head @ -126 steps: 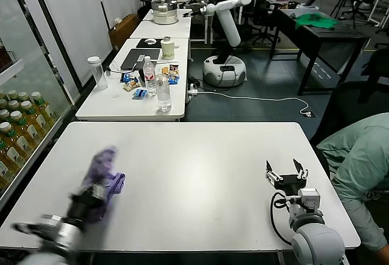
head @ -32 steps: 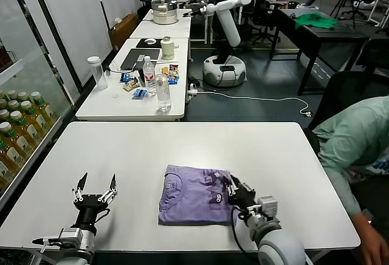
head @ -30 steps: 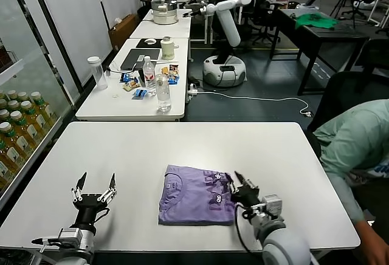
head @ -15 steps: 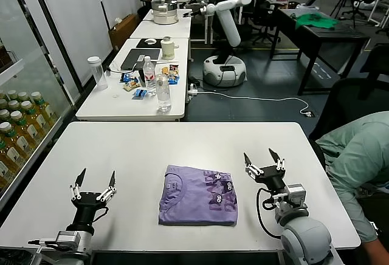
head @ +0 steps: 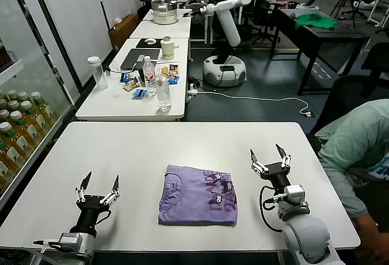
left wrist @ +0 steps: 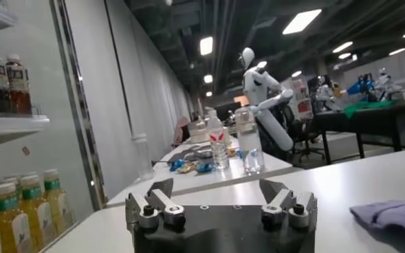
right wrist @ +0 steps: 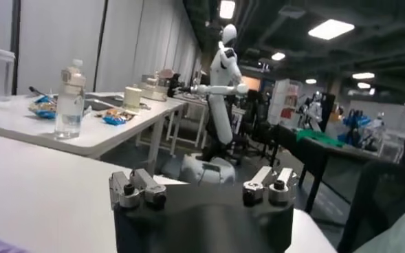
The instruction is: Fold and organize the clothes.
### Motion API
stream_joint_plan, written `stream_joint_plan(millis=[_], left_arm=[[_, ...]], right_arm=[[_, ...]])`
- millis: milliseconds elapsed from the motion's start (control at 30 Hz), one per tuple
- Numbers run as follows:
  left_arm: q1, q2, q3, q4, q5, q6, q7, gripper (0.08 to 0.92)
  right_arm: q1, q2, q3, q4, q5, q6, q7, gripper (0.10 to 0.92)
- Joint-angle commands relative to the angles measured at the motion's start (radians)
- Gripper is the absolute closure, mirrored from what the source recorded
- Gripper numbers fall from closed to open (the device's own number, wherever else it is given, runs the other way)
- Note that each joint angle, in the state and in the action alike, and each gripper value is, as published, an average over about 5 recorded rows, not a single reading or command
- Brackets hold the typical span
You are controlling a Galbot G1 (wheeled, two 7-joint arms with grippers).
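One garment, head view: the T-shirt (head: 198, 196) lay folded into a flat rectangle on the white worktop (head: 182, 146), near the front edge and about midway across, graphic panel on the side toward the right arm.
Right gripper, head view: the right gripper (head: 271, 158) stood at about 3 o'clock from the shirt, apart from it, fingers spread wide and holding nothing.
Left gripper, head view: the left gripper (head: 97, 187) stood at about 9 o'clock from the shirt, farther off than the right one, fingers likewise wide and empty.
Key relation: the shirt lay between both grippers, its longer side running roughly 9 to 3 o'clock; the right arm looked nearer, so any tidying nudge would probably fall to it.
Left wrist view: a purple fold of the shirt showed beyond the open fingers (left wrist: 152, 211).
Right wrist view: only a purple sliver appeared; open fingers (right wrist: 137, 188), no cloth between them.
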Motion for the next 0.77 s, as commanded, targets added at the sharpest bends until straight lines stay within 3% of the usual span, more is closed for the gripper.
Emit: stream_joint_plan(millis=[33,200,433,600,767], left_arm=[[-0.171,0.15,0.013,0.155,-0.065,-0.018,-0.011,0.177],[-0.266,0.165,0.029,0.175,-0.108,-0.009,-0.009,0.177],[-0.293,0.161,0.07,0.176,-0.13,-0.015,0.002,0.177],[-0.333,0.122,0.093,0.213,-0.162,-0.027,-0.014,0.177],[-0.354,0.099,0.107,0.175,-0.172,0.003,-0.028,0.177]], right_arm=[[0.08,-0.036,-0.013,-0.045,-0.092,-0.002,-0.018,0.203],[0.123,-0.008,-0.031,-0.069,-0.115,-0.003,-0.015,0.203],[0.206,0.038,-0.045,-0.151,-0.163,0.019,-0.024,0.203],[0.197,0.031,-0.017,-0.137,-0.19,0.059,-0.046,0.203],[0.185,-0.028,0.001,-0.158,-0.127,0.063,-0.037,0.203]])
